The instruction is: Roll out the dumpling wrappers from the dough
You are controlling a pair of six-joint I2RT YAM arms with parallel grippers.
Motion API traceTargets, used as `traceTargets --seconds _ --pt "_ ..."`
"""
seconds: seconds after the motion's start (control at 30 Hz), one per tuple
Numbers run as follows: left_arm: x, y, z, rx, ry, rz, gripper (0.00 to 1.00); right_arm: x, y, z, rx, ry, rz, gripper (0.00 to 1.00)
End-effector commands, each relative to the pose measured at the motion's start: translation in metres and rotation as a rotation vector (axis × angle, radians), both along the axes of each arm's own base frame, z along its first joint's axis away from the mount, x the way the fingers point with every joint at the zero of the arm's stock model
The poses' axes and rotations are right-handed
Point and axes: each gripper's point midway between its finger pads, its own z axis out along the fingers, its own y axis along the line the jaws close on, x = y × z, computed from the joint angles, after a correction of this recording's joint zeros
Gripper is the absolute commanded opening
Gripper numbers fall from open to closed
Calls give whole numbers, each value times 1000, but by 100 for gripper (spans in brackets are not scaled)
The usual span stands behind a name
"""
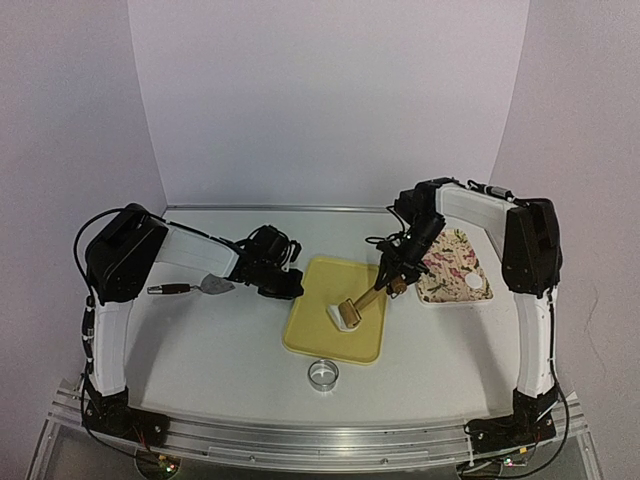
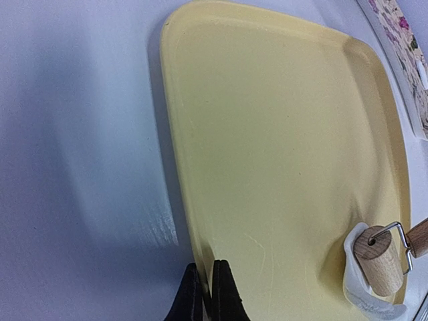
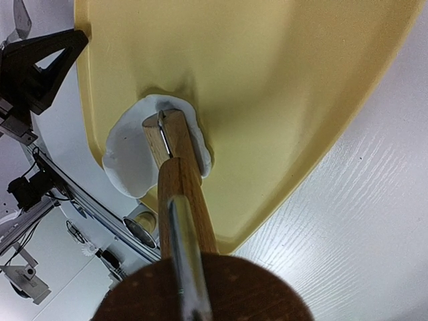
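One roller (image 3: 175, 137) on white dough (image 3: 127, 160)

roller (image 3: 179, 144) apparently resting on dough (image 3: 127, 159)

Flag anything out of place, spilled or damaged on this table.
Nothing is spilled or broken. One oddity: the dough under the roller sits off-centre, close to the rim of the yellow tray, and its outline is lopsided rather than round.

On the yellow tray (image 1: 322, 285) the far half lies bare. The roller (image 1: 350, 313) and dough (image 3: 124, 157) fill its near right part. The ring cutter (image 1: 322, 374) stands just off its near edge.
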Motion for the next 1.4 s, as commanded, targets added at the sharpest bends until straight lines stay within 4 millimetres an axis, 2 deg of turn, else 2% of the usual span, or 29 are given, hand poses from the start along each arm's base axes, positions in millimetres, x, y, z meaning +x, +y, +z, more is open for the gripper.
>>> traceTargets --seconds 0.0,0.43,1.37 --pt "-35 59 -48 203 178 33 0 -12 -124 -85 -661 42 63 0" --pt "-35 63 -47 208 178 47 0 -14 -138 -84 -681 49 53 0" --pt "-30 73 -52 220 188 70 0 -11 -150 -76 -657 49 21 0"
